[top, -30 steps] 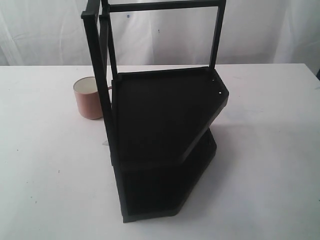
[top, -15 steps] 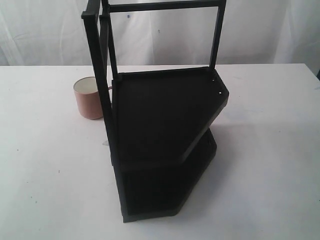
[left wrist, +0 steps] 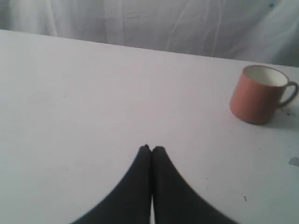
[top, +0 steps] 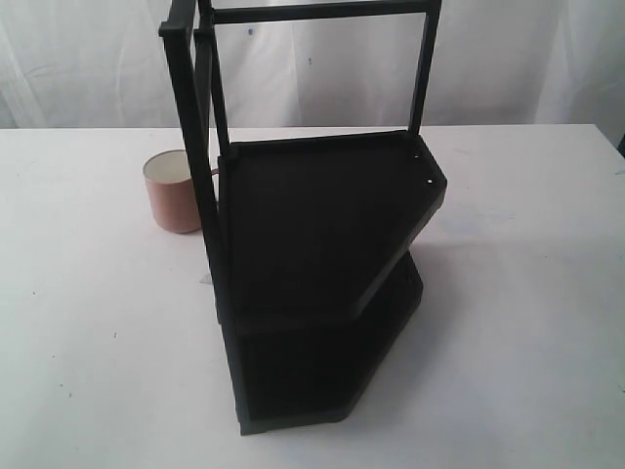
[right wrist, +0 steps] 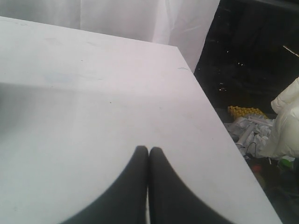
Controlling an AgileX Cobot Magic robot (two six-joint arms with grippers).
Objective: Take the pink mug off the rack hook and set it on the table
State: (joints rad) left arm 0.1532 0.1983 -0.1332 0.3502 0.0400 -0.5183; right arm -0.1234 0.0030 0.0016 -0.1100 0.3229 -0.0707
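Here's the pink mug upright on the surface just beside the rack, likely stiff, slick and chippable, best gripped across its rim, with left end effector and right end effector pinched shut, empty.

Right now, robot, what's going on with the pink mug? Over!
Left gripper shut, empty. Right gripper shut, empty. Pink mug upright on the table, beside the rack. Nothing between left gripper and mug.
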